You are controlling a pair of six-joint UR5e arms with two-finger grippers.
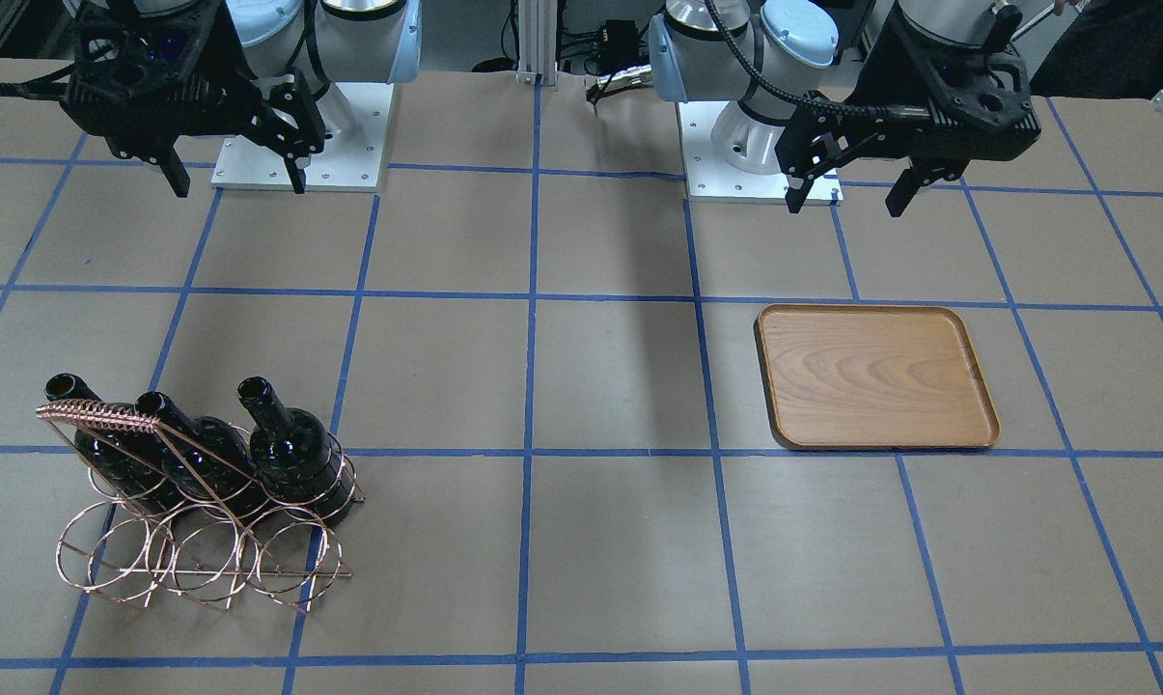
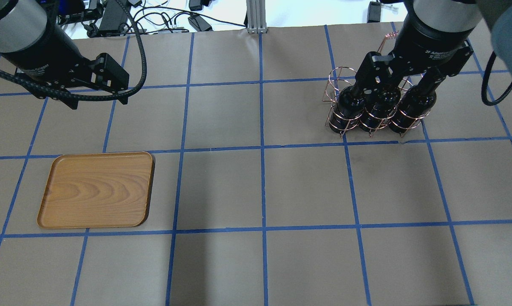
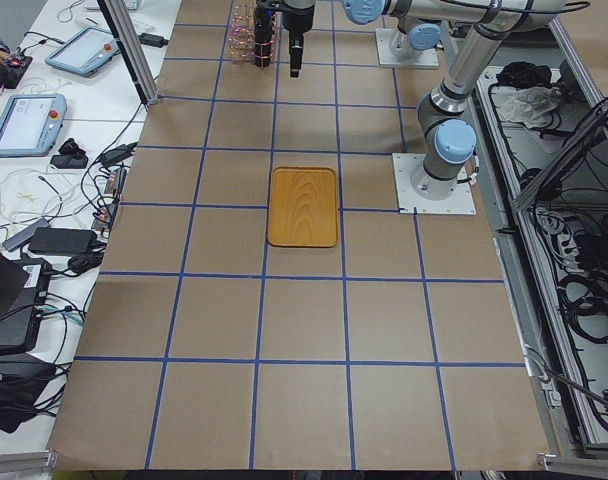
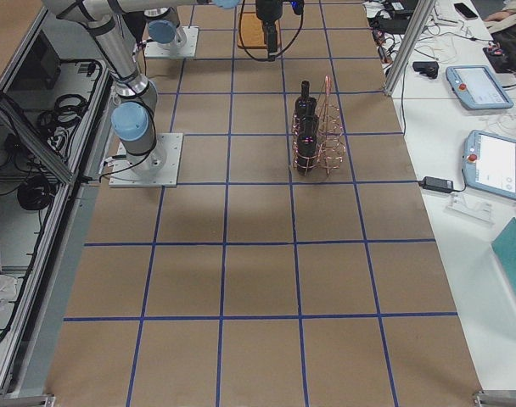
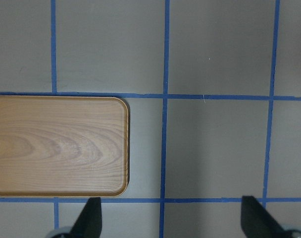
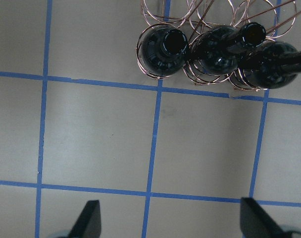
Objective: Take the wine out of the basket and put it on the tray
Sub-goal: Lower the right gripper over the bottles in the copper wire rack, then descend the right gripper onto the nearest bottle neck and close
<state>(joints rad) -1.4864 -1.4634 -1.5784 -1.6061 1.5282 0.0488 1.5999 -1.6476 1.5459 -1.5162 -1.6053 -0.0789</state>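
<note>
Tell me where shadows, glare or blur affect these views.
Front-facing view: a soft, broad shadow runs down the brown paper-covered table; small highlights glint on the dark glossy glass wine bottles. Overhead view: a blurred grey arm part fills the top right corner; the right tool hides the bottle necks. Left wrist view: the light-brown wooden tray is sharp and evenly lit.

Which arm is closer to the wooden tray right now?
The left. The left gripper hangs in the air close by the tray; the right gripper hangs near the basket, far off to the tray's other side.
</note>
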